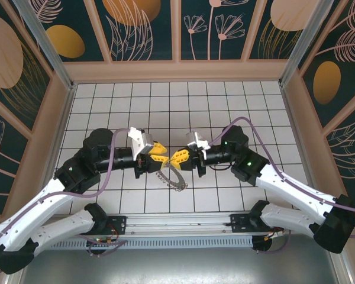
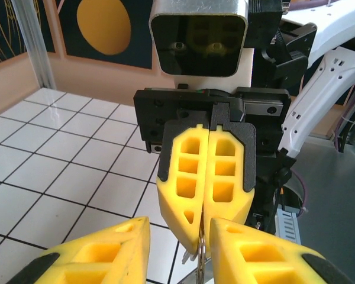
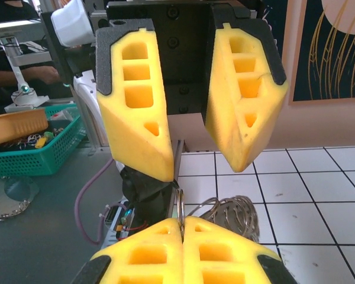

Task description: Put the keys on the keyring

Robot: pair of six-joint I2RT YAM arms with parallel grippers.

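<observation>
My right gripper [image 3: 182, 223] is shut on a thin wire loop [image 3: 179, 201] of the keyring [image 1: 172, 178], whose grey arc fringed with wire loops [image 3: 239, 212] hangs just below both grippers. In the top view the right gripper [image 1: 178, 157] meets my left gripper [image 1: 160, 151] tip to tip above the mid table. The left gripper [image 2: 178, 232] is open, its yellow fingers [image 3: 136, 112] standing either side of the right gripper [image 2: 202, 216] and the pinched loop [image 2: 200, 251], not touching the loop. The keys are out of view.
White tiled table floor [image 1: 165, 100] inside patterned walls. A metal rail [image 1: 177, 228] runs along the near edge between the arm bases. Off the table, a green basket [image 3: 38, 148] with small items sits behind the left arm.
</observation>
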